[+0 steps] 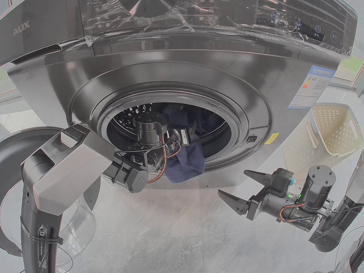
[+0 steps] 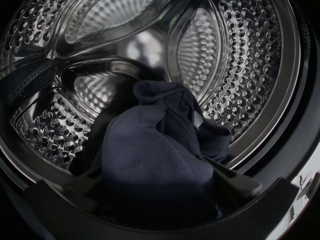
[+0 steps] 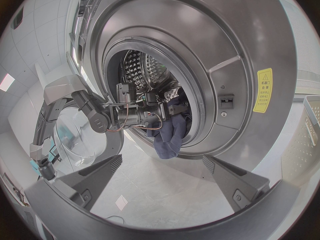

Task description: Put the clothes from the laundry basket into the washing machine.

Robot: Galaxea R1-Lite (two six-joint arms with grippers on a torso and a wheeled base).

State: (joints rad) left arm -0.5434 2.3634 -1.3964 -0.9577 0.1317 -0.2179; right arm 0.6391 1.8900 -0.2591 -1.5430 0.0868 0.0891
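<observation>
A dark navy garment lies across the lower rim of the washing machine's round opening, part inside the drum and part hanging down outside. My left gripper sits at the mouth of the drum with its fingers spread open, and the garment is bunched between and over them. From the right wrist view the garment droops below the left gripper. My right gripper hovers low in front of the machine, open with nothing in it. The cream laundry basket stands to the right of the machine.
The machine's glass door is swung open on the left, behind my left arm. Pale tiled floor spreads in front of the machine. The door latch is on the right side of the opening.
</observation>
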